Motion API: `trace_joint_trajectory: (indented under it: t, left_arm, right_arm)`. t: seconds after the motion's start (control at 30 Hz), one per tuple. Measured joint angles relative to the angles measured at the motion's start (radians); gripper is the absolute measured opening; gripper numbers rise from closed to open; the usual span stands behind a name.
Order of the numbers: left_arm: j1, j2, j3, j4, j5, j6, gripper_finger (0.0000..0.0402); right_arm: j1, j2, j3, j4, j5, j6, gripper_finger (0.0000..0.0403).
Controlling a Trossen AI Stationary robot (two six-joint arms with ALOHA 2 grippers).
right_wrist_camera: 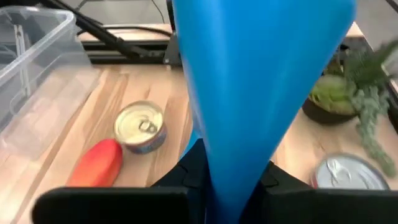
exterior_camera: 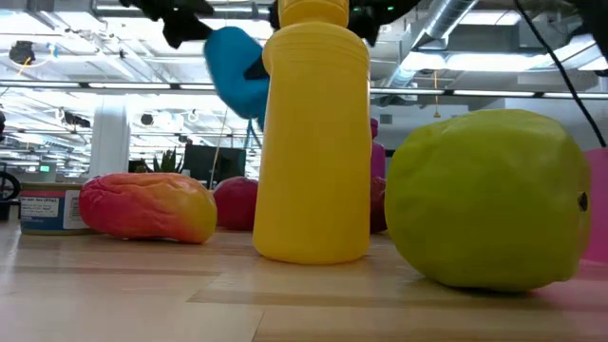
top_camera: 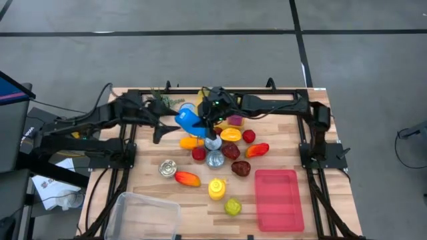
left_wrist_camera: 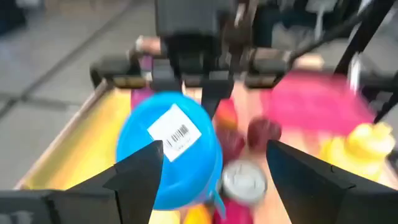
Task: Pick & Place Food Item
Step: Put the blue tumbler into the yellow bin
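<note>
A blue bowl (top_camera: pixel 189 121) with a barcode sticker on its underside (left_wrist_camera: pixel 169 134) is in the air above the pile of toy food, turned on edge. My right gripper (top_camera: pixel 211 112) reaches in from the table's right side and is shut on it. In the low view the bowl (exterior_camera: pixel 236 71) hangs well above the tabletop. My left gripper (top_camera: pixel 159 132) sits just left of the bowl, open. Its two fingers (left_wrist_camera: pixel 138 174) stand apart on either side of the bowl's lower part without touching it. My right gripper (right_wrist_camera: pixel 227 186) pinches the blue bowl's wall near its rim (right_wrist_camera: pixel 236 155), one finger on each face. The fingers come from the table's right side, slanting down. The bowl is lifted clear and stands on edge, its underside toward the left arm.
Below the bowl lie tins (top_camera: pixel 167 168), red and orange toy fruits (top_camera: pixel 231 151), a yellow bottle (top_camera: pixel 217 189) and a green apple (top_camera: pixel 232 207). A red tray (top_camera: pixel 279 199) sits near right and a clear plastic tub (top_camera: pixel 143 215) near left. A small plant (top_camera: pixel 163 101) stands at the far edge.
</note>
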Motion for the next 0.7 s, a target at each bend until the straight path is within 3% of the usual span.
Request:
trace_joint_trajectory:
  t: [0.27,0.7]
  left_arm:
    - [0.033,0.114,0.097,-0.180,-0.072,0.053,0.0278]
    - [0.064,0.212,0.112,-0.213,0.033,0.147,0.0285]
  right_arm:
    - [0.010,0.091,0.148,-0.137,-0.013,-0.040,0.0039]
    - [0.019,0.087,0.157,-0.195,-0.014,-0.094,0.0039]
